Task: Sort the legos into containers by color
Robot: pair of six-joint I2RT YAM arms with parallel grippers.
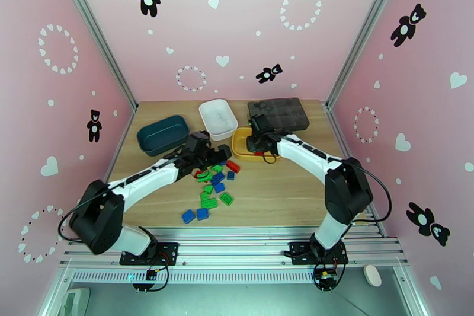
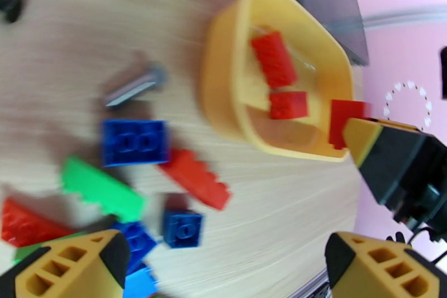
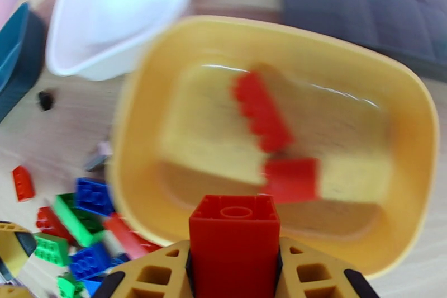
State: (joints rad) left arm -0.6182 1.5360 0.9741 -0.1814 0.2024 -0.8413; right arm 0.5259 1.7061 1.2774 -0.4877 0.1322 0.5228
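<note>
Firmly the right gripper (image 3: 234,263) clamps a red lego (image 3: 233,240) at the yellow tray (image 3: 279,28) rim, while the left gripper (image 2: 223,265) gapes open

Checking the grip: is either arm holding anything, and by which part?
The right fingers clamp a red lego by its opposite sides, near the yellow tray's rim. The left fingers are open, holding nothing.

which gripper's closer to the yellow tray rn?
Right. The right gripper, shut on a red brick, hangs at the rim of the yellow tray. The left gripper, open, is off to the side over the loose bricks.
</note>
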